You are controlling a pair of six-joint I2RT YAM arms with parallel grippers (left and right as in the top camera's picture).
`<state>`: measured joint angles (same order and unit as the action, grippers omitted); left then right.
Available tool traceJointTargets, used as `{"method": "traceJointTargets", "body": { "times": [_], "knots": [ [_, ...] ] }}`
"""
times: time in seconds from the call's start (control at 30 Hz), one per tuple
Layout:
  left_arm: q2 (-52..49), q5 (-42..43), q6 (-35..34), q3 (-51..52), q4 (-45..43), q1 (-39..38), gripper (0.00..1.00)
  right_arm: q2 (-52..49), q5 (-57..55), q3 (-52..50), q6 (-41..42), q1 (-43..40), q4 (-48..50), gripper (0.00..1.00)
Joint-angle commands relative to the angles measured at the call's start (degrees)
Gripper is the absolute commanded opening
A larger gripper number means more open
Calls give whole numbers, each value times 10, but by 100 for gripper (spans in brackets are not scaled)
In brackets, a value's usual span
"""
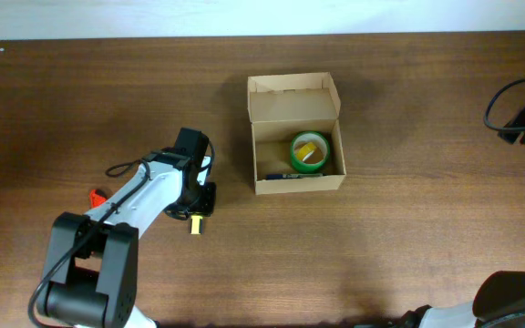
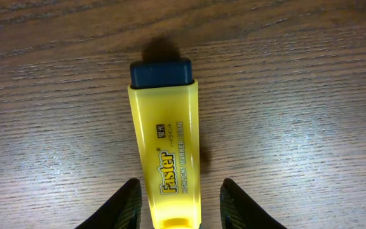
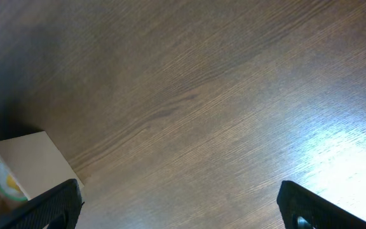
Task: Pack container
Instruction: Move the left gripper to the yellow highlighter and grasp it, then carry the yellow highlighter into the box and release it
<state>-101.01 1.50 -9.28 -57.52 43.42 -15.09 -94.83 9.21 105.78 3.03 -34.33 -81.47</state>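
My left claw is straddling the yellow highlighter, unclenched.
The container is sitting at its two o'clock.

Place is reading as a robotics lab: a wood-grain table is carrying a robot arm trailing exposed black cable, a plain cardboard box sitting beside it.

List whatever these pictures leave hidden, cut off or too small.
Yellow plastic highlighter: tail cut by left wrist view's bottom edge; overhead, left arm hides most.
Open tan cardboard box: cropped by right wrist view's left edge.
Dark blue pen-like item beside green tape roll: too small overhead.
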Motion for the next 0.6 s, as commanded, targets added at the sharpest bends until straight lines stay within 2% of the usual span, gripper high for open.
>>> {"method": "traceJointTargets", "body": {
  "times": [0.0,0.23,0.27,0.33,0.4,0.43,0.57],
  "knots": [
    [-31,-2,-1,5,-2,1,39,-2,7,-2,5,-2,0,99],
    [-54,-2,-1,5,-7,1,38,-2,7,-2,5,-2,0,99],
    [-54,-2,-2,5,-9,1,34,-2,7,-2,5,-2,0,99],
    [-54,-2,-2,5,-11,1,16,-2,7,-2,5,-2,0,99],
    [-54,-2,-2,5,-12,1,6,-2,7,-2,5,-2,0,100],
    [-54,-2,-2,5,-13,1,2,-2,7,-2,5,-2,0,99],
    [-54,-2,-1,-4,-12,1,2,-2,7,-2,5,-2,0,99]
  ]
}}
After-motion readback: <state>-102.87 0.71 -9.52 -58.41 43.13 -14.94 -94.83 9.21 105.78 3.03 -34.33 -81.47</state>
